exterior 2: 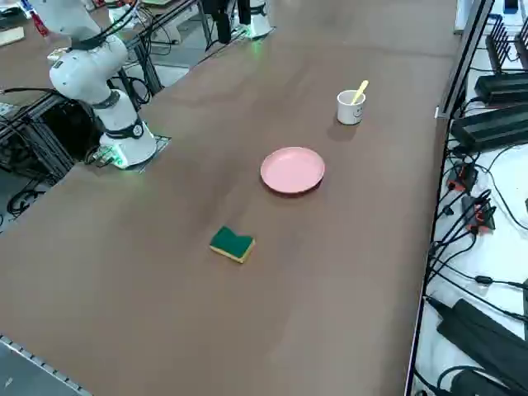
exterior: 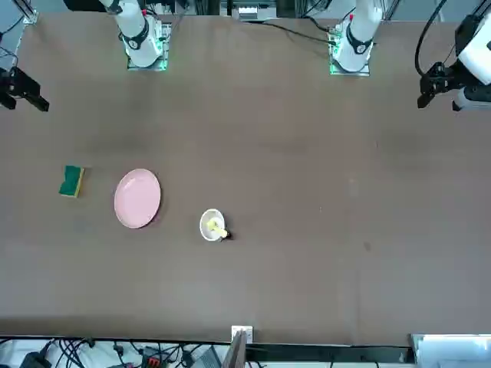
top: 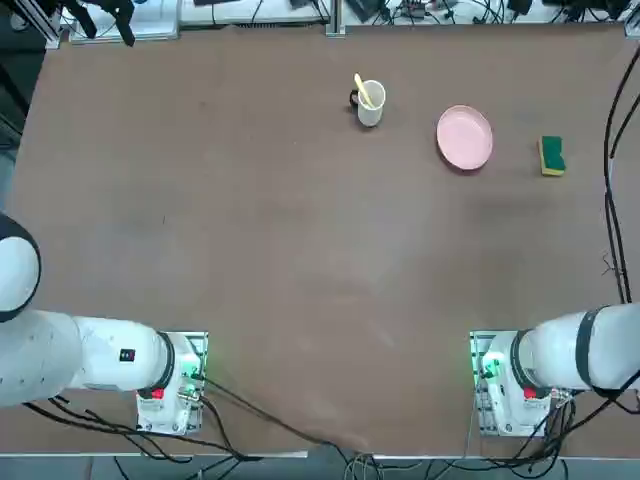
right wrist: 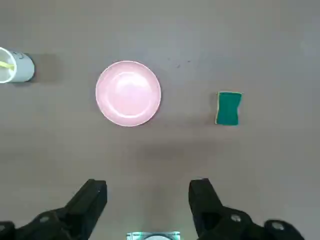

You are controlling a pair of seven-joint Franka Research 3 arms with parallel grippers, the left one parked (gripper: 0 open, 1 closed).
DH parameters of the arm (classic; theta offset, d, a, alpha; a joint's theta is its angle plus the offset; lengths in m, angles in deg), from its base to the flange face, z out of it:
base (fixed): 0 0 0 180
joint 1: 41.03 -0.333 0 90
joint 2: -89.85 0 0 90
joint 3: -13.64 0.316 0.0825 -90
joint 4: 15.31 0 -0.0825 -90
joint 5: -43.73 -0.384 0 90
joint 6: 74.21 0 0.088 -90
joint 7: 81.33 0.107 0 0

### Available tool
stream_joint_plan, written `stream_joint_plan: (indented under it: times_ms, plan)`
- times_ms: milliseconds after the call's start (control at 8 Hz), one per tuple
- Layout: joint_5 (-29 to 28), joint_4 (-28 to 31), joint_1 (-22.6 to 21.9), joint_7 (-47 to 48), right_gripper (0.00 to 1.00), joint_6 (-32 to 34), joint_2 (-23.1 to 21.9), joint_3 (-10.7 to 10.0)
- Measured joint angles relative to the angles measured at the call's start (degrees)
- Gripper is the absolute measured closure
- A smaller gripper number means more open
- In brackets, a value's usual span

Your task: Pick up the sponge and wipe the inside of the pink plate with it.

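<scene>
The sponge [top: 552, 156], green on top with a yellow layer below, lies flat on the brown table near its right edge [exterior 2: 232, 244]. The pink plate [top: 464, 137] sits a short way to the sponge's left, apart from it, and holds nothing [right wrist: 128, 93]. My right gripper [right wrist: 147, 187] hangs high above the table on the robot's side of both. It is open with nothing between its black fingers [right wrist: 95, 192]. From that height the sponge [right wrist: 229, 108] and the plate both lie well beyond the fingertips. In the front view the sponge [exterior: 72, 181] and plate [exterior: 137, 198] rest at the left.
A white mug [top: 370, 102] with a yellow utensil stands to the left of the plate, apart from it. Cables run along the table's right edge [top: 612, 150]. The right arm's base [top: 500, 385] is bolted at the near edge.
</scene>
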Motion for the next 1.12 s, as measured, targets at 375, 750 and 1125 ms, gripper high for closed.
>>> stream_joint_plan:
  times_ms: [375,750,1125]
  plan:
    - [-0.90,-0.09,-0.05,0.00,0.00,-0.02,0.00,0.28]
    - [-0.89,0.13,-0.52,0.22,0.00,0.01,0.16,0.92]
    - [-0.58,7.65,1.51,0.16,0.00,-7.98,1.22,0.02]
